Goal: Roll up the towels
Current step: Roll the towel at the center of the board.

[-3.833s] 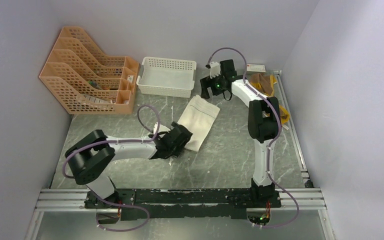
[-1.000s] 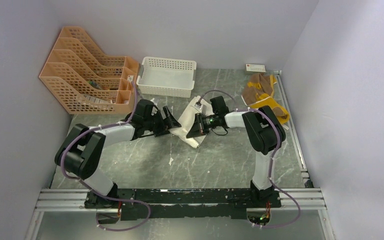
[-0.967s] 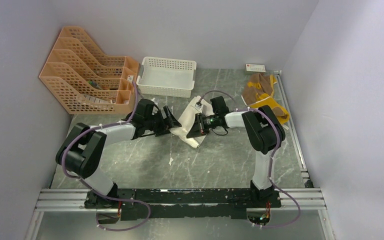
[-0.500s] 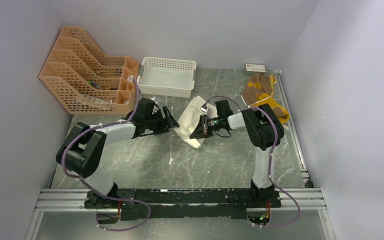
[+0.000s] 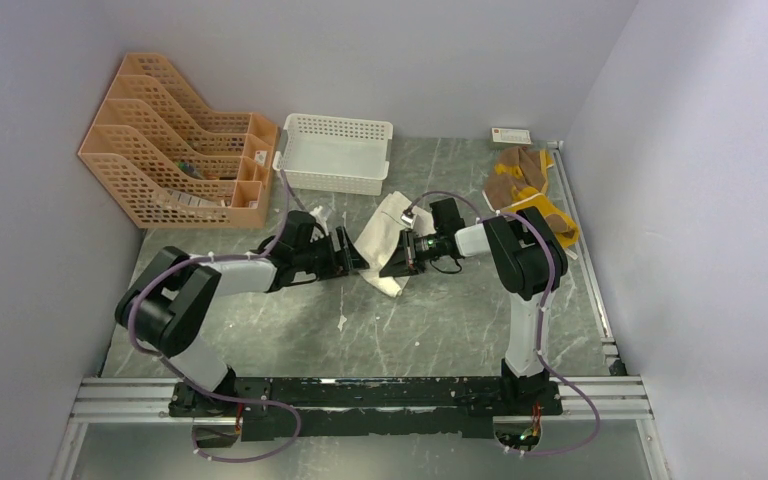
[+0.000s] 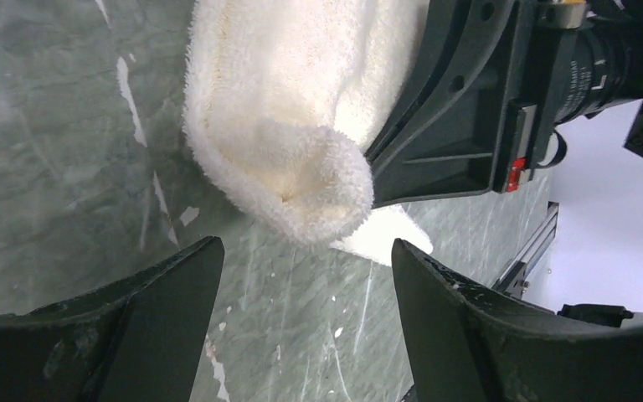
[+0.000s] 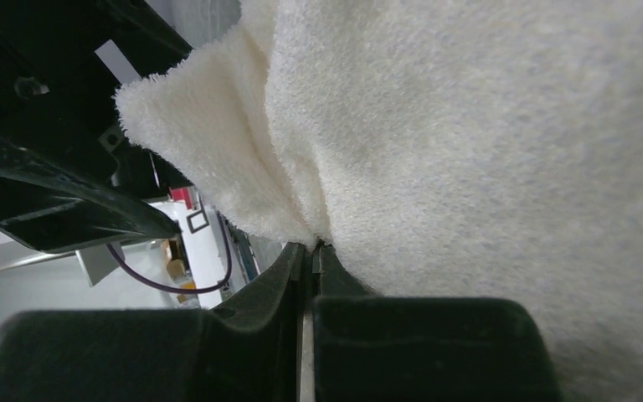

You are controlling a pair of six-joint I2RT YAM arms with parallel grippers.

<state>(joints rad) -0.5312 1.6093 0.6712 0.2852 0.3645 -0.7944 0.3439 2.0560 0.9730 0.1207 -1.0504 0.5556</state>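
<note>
The plain cream-white terry-cloth towel [image 5: 385, 235] is seen lying partly folded near the middle of the tabletop [image 5: 430, 320], a grey-green marbled surface, somewhat toward its far edge. A layer of its fluffy pile is pinched between the closed fingers of the right pincer [image 7: 307, 249]. The left pincer [image 6: 306, 251] is held wide open just short of the rounded, doubled-over end, which is not touched. The cloth is judged light, limp and thick-napped. No shape will be kept unless the fold is pressed, so the doubled end is best taken across its full thickness. The brown towel with mustard-yellow patches [image 5: 522, 185] is seen crumpled by the right edge, near the far right corner, well apart.
</note>
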